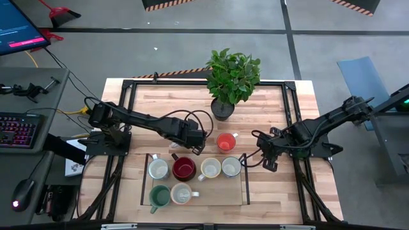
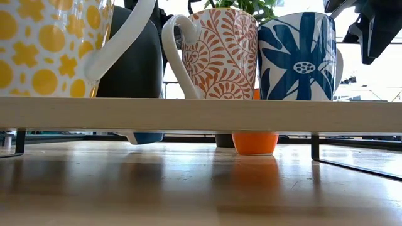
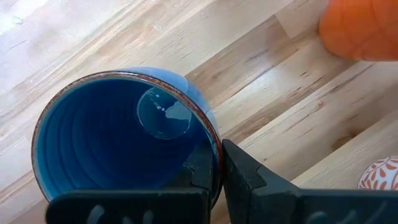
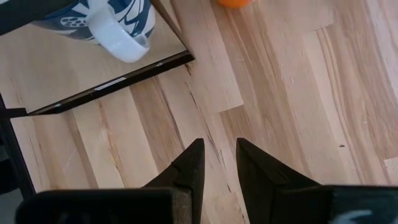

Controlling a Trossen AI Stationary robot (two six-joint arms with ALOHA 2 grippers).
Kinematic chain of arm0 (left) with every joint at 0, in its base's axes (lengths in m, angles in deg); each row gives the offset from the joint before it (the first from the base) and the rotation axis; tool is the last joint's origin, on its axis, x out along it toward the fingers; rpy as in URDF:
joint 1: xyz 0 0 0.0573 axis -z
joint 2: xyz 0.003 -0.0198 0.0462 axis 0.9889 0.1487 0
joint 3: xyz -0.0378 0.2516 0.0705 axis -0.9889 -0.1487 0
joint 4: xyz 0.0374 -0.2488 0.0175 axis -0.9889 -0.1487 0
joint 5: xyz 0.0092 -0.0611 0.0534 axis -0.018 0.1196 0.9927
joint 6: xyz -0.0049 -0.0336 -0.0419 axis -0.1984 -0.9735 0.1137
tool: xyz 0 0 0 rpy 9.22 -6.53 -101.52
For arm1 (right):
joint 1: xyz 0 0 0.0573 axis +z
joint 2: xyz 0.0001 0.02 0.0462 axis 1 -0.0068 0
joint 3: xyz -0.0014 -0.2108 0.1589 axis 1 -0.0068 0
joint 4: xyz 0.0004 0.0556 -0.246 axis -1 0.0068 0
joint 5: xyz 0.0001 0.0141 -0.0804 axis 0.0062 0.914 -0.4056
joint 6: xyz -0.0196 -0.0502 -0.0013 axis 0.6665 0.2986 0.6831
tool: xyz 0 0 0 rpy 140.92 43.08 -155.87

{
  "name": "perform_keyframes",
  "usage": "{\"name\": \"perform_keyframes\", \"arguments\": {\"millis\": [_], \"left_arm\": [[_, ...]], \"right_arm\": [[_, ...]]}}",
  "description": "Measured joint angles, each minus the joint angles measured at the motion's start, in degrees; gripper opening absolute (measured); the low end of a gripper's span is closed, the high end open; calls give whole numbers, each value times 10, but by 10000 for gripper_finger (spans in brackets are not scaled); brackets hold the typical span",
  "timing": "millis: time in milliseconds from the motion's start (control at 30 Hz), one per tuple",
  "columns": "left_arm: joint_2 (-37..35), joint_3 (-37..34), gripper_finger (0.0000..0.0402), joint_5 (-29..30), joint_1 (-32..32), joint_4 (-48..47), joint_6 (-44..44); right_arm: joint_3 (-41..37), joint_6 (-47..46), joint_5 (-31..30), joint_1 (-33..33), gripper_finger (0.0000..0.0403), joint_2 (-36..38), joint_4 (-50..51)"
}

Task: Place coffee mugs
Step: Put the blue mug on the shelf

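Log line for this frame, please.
left tool: shut on blue mug rim, above table | right tool: empty, hovering beside tray | orange mug: on table

Pretty even overhead light up top, soft shadows on the bench point(image 1: 268, 108). Low cam is backlit, window blown out white. Orange mug point(image 3: 364, 28) blurry in the left wrist view.
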Motion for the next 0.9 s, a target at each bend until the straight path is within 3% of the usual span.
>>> {"name": "perform_keyframes", "arguments": {"millis": [900], "left_arm": [[0,0,8,-2,0,0,15]], "right_arm": [[0,-5,-1,0,71,0,0]]}}
